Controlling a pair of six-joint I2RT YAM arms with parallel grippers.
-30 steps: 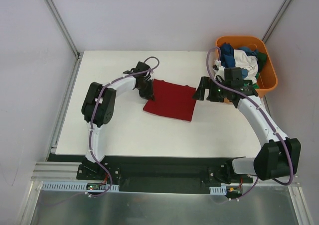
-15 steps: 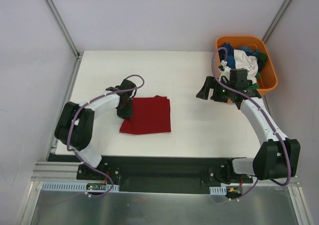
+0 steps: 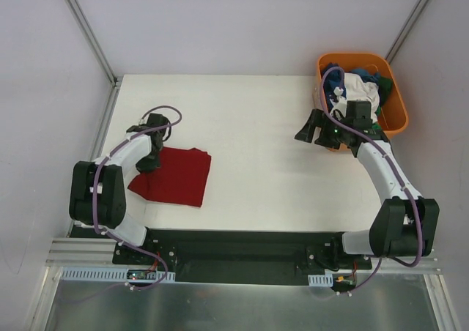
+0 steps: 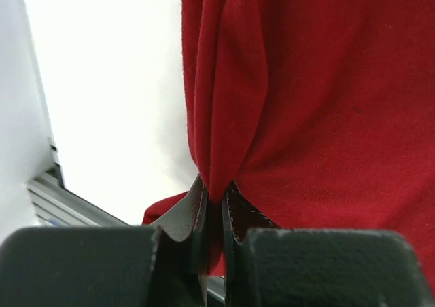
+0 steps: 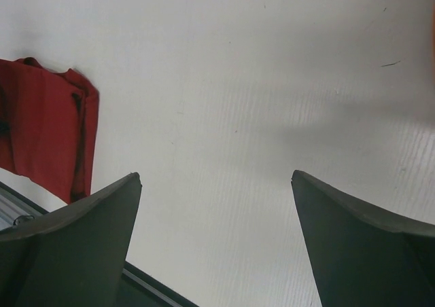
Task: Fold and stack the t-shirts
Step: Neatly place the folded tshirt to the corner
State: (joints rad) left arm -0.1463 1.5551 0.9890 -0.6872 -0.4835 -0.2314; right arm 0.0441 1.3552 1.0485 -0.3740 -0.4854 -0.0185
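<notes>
Left pincer [image 4: 215, 193], clenched on the red shirt's [image 4: 326, 103] edge, should lay it flat before releasing; right pincer [image 5: 215, 176] gapes empty.

Top external: fixed high above near edge, looking down on whole white table [image 3: 256, 133]. Left wrist: very close, looking past left gripper [image 4: 213, 193] onto dark red t-shirt [image 4: 326, 103]. Right wrist: farther up, angled down across table surface. All three views share dark red t-shirt and table.
</notes>
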